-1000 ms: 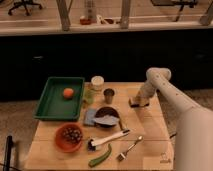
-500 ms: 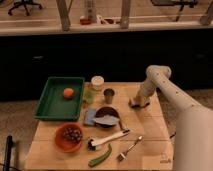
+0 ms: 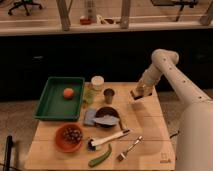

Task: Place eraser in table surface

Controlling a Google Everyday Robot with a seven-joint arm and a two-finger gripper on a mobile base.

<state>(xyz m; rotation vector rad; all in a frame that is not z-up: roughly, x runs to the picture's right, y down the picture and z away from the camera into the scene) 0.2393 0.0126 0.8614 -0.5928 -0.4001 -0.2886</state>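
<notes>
Tool (image 3: 138,93), over the table surface (image 3: 147,131), half hides gripped eraser (image 3: 134,94).

The gripper (image 3: 137,93) hangs over the upper right of the table surface (image 3: 147,127), with the eraser (image 3: 134,95) apparently at its tip. The cup (image 3: 109,95) stands to its left. The tray (image 3: 46,100) sits at the table's upper left. The brush (image 3: 107,139) lies at lower centre, left of the fork (image 3: 129,148).

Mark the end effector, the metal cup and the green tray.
end effector (image 3: 138,93): camera view, its tip, above the table (image 3: 150,131), far right.
metal cup (image 3: 109,95): camera view, side wall.
green tray (image 3: 52,102): camera view, bare floor.
</notes>
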